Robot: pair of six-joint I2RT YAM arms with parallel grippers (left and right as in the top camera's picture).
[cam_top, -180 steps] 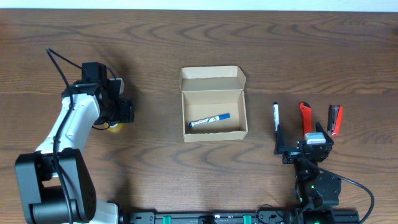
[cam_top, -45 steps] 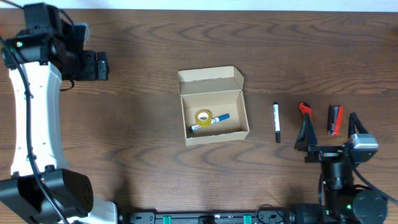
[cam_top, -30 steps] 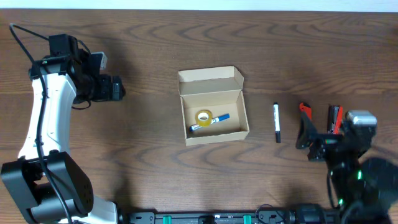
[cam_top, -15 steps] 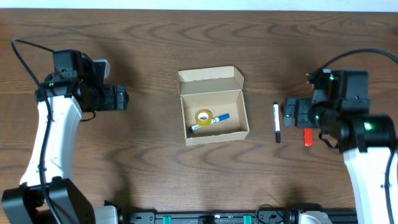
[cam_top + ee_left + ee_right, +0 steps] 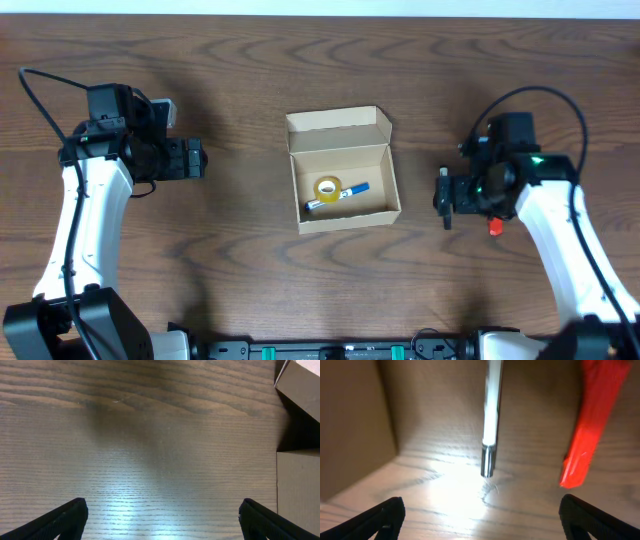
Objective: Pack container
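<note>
Open container mid-table, both grippers spread wide and empty

From overhead, the container (image 5: 350,220) sat at the middle of the table (image 5: 300,60) with its lid flap folded back, holding one yellow tape roll (image 5: 326,187) lying partly on one blue pen (image 5: 350,190); the left gripper (image 5: 197,158) hung well off to its left over bare wood, the right gripper (image 5: 443,195) near its right wall, with one red tool (image 5: 493,226) by that arm. In the left wrist view the fingers (image 5: 67,516) were wide apart with nothing between them, the container's corner at the frame's right edge. In the right wrist view the jaws stood equally wide and gripped nothing, while one marker (image 5: 491,410) lay on the table ahead, between the container wall and the red tool, touching neither
</note>
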